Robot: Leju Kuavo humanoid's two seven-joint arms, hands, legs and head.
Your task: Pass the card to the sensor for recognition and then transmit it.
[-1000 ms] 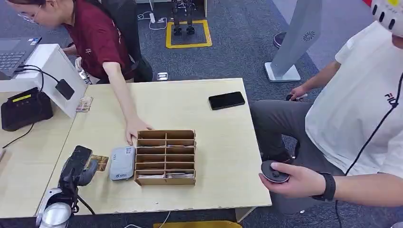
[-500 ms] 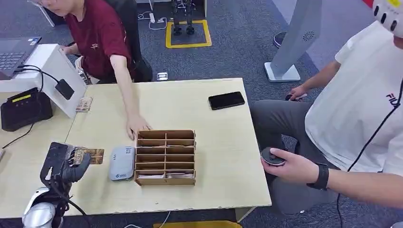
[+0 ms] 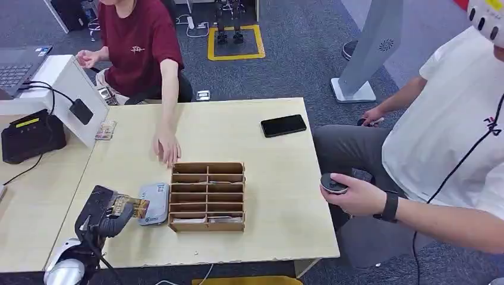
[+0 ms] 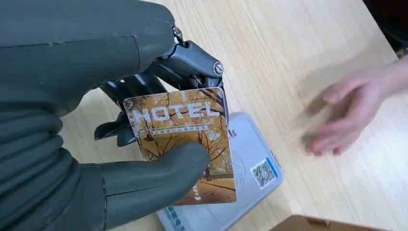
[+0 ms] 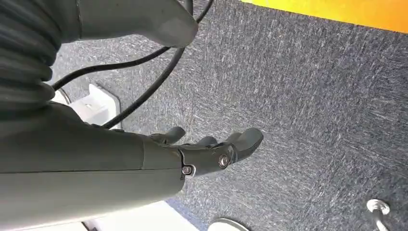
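We log the left robot hand [image 3: 106, 212] near the front left of the worktop [image 3: 279, 178], grasping the card [image 3: 132, 206] between its thick thumb and dark fingers. In the left wrist view the same robot hand [image 4: 103, 144] pinches the card [image 4: 185, 139] flat; the card face shows autumn trees and the word HOTEL. The card hangs over the near part of the sensor [image 4: 250, 168], a light grey reader with a small printed code on it; we cannot tell whether card and sensor touch. From the head view the sensor [image 3: 156, 203] lies on the worktop just beside the left side of a wooden slot rack [image 3: 207, 196], and the card's free edge overlaps the sensor's left edge.

The right robot hand [image 5: 211, 151] hangs over grey carpet, fingers loosely extended and apart, released with nothing in them. A black cable crosses that view above it.

A person in a dark red shirt [image 3: 142, 44] sits behind the worktop, one hand [image 3: 166, 147] reaching down just behind the rack; the left wrist view shows that hand [image 4: 346, 118] blurred, above the wood, apart from the sensor. A second person in a white shirt [image 3: 451, 119] sits at the right, holding a small round black controller [image 3: 333, 183] off the worktop's right edge. A black phone [image 3: 283, 125] lies near the far right edge. A black terminal [image 3: 31, 135] stands at far left.
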